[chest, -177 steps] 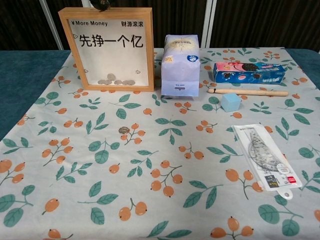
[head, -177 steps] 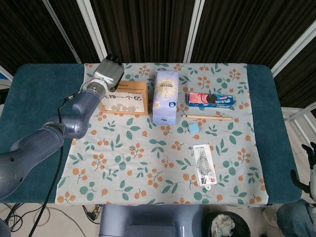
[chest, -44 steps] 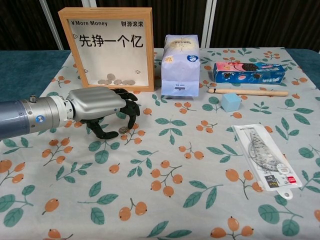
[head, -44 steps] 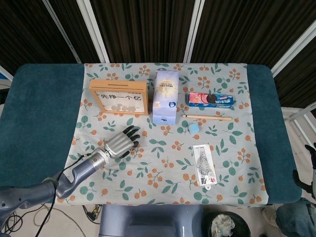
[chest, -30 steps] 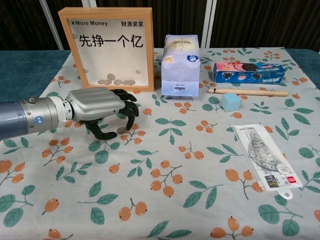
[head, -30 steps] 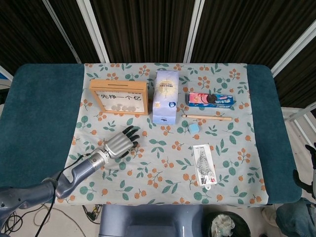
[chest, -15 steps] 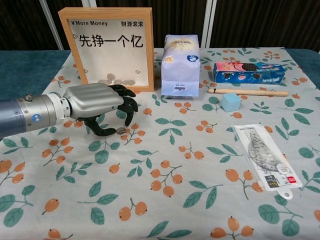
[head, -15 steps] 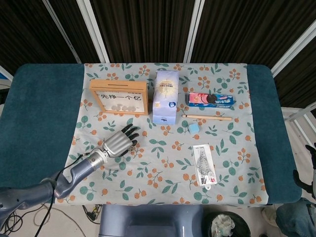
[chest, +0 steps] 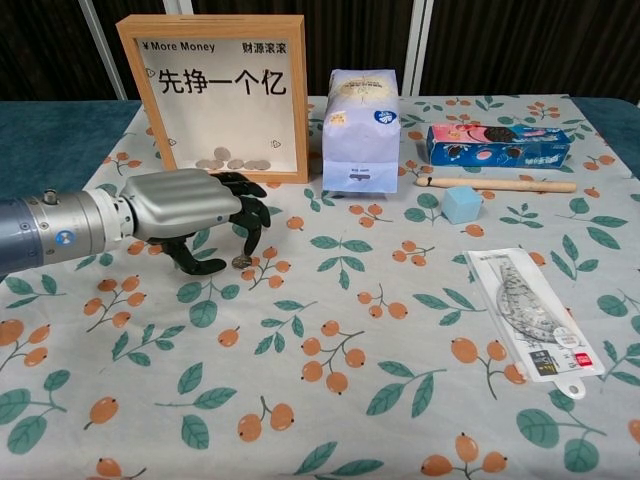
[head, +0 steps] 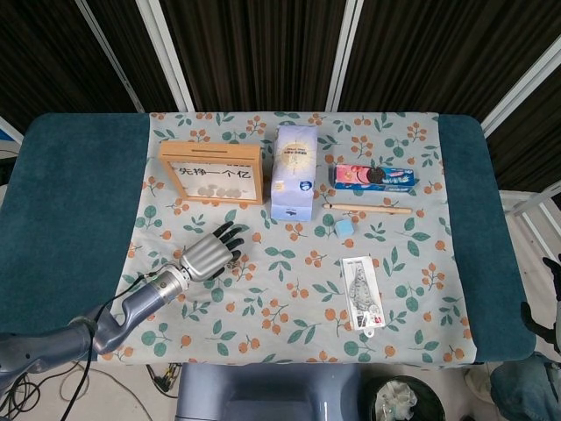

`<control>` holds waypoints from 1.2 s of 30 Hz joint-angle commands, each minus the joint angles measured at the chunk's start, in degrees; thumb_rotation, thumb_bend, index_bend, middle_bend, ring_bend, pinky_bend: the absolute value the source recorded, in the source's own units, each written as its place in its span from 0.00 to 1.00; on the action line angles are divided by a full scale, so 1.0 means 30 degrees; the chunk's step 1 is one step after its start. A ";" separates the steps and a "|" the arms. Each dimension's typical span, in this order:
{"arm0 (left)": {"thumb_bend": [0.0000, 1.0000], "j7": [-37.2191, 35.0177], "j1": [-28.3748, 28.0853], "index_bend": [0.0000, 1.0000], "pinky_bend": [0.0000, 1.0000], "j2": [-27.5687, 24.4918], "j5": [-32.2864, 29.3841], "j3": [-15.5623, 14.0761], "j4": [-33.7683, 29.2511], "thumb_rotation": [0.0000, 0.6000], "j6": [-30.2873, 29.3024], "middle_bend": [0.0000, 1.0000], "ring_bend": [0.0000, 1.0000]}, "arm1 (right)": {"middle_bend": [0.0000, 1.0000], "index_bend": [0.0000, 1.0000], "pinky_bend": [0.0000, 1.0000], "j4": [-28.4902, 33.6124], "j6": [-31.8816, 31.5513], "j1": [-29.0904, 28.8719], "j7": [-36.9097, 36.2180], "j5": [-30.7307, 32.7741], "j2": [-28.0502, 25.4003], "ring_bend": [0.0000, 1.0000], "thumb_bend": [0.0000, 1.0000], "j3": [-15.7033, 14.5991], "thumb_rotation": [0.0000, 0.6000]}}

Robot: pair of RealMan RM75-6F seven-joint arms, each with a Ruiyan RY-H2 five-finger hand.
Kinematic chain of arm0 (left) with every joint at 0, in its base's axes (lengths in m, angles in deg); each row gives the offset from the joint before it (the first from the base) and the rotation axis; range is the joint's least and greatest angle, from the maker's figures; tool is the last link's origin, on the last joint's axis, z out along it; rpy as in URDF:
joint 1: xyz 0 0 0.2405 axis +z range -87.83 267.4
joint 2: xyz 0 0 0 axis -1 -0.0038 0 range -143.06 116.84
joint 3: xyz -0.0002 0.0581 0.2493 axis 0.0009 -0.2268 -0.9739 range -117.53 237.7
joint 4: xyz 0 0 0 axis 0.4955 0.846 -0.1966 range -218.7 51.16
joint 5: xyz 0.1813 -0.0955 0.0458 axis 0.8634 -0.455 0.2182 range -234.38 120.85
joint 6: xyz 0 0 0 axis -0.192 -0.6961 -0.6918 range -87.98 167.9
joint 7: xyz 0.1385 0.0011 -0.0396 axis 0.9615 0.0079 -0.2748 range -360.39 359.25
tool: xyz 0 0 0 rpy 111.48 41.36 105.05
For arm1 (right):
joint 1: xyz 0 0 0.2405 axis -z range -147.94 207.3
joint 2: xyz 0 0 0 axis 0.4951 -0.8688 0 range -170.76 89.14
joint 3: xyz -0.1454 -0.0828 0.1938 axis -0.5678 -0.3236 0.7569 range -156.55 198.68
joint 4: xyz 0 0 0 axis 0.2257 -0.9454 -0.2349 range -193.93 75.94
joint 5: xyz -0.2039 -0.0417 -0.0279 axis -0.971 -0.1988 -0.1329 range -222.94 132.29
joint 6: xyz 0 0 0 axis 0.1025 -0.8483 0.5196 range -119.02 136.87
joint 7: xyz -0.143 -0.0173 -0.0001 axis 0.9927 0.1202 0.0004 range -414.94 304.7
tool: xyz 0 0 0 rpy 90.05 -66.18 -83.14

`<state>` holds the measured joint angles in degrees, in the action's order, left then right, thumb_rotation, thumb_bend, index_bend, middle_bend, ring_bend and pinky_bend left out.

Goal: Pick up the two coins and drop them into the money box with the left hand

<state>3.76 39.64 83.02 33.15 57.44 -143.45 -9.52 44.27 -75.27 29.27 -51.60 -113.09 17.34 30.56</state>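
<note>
Left hand (chest: 195, 215) low over tablecloth (chest: 330, 400), fingers curled about coin (chest: 240, 262) near money box (chest: 228, 97); grip unconfirmed. Thin, hard, slippery, probably light: best pinched by opposite edges.

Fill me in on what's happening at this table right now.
The robot's left hand is low over the tablecloth in front of the wooden money box, its dark fingers curled around a coin that lies on the cloth. Whether the coin is gripped yet is unclear. Several coins already sit inside the box. The right hand is not in view.
</note>
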 commanded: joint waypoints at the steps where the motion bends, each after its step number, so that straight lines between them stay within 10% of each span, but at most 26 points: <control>1: 0.38 -0.0033 0.0010 0.43 0.00 -0.0009 -0.0027 0.0045 -0.0002 1.00 0.0025 0.17 0.00 | 0.07 0.15 0.00 -0.0006 0.0006 0.0001 -0.0005 0.0006 -0.0005 0.01 0.44 -0.0002 1.00; 36: 0.38 0.0205 -0.0010 0.51 0.00 0.0756 0.0817 -0.0348 0.1156 1.00 0.0031 0.18 0.00 | 0.07 0.15 0.00 0.0055 0.0161 -0.0018 -0.0104 0.0113 -0.0110 0.01 0.44 -0.0010 1.00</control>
<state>4.39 39.62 85.27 35.57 56.39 -140.00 -9.40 44.43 -74.79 29.22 -51.91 -112.75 17.01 30.53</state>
